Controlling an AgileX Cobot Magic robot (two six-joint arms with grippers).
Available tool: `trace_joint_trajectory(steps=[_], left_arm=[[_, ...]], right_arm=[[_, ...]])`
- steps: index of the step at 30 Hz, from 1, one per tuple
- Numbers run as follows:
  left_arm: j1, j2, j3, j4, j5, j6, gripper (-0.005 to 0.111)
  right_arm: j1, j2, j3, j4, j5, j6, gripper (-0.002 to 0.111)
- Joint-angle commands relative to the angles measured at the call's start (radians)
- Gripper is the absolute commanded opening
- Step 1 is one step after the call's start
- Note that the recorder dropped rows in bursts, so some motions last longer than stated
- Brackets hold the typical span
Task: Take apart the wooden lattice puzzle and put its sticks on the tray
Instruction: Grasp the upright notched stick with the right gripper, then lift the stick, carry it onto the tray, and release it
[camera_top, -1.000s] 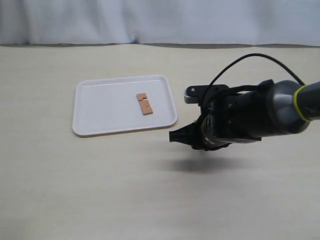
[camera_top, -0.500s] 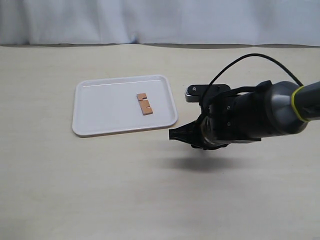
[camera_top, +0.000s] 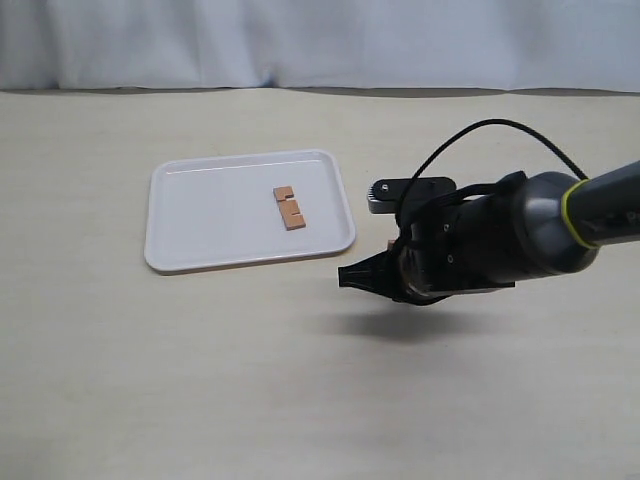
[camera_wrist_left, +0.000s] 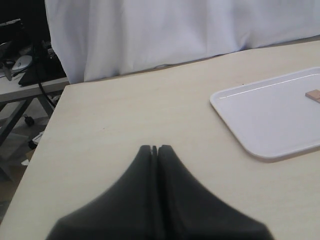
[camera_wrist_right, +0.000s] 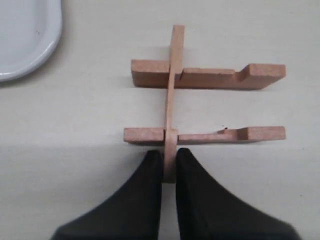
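Right now the partly dismantled, small reddish-brown wooden lattice puzzle (camera_wrist_right: 205, 80) lies on the beige table (camera_top: 250, 380) directly ahead of the black right gripper (camera_wrist_right: 169, 157). Its fingers are pinched narrow onto the near end of a thin cross slat (camera_wrist_right: 173, 75) seen edge-on. That slat's long axis runs straight away from the claw, crossing two notched slats (camera_wrist_right: 210, 135) that lie parallel to each other and square to it. In the exterior view the claw sits just right of centre. The flat white rectangular plastic tray (camera_top: 200, 230) is to its upper left and holds one loose reddish-brown stick (camera_top: 289, 208). The black left gripper (camera_wrist_left: 154, 149), fingertips pressed together and empty, hangs over the table short of the tray's corner, so the right arm is nearer.
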Motion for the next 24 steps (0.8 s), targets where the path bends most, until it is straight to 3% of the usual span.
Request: trace_joint_trajectory(steps=[1,11,24], left_arm=[[0.001,-0.002,0.002,0.003,-0.008,-0.002,0.0],[0.001,-0.002,0.002,0.003,-0.008,-0.002,0.0],[0.001,-0.002,0.002,0.003,-0.008,-0.002,0.0]], right_arm=[[-0.003,-0.001,0.003,-0.018,-0.003,0.008,0.004],[0.006,-0.109,0.009,0.071,-0.001,-0.061,0.005],[0.104,-0.278,0.014,-0.015,0.038,0.003,0.005]])
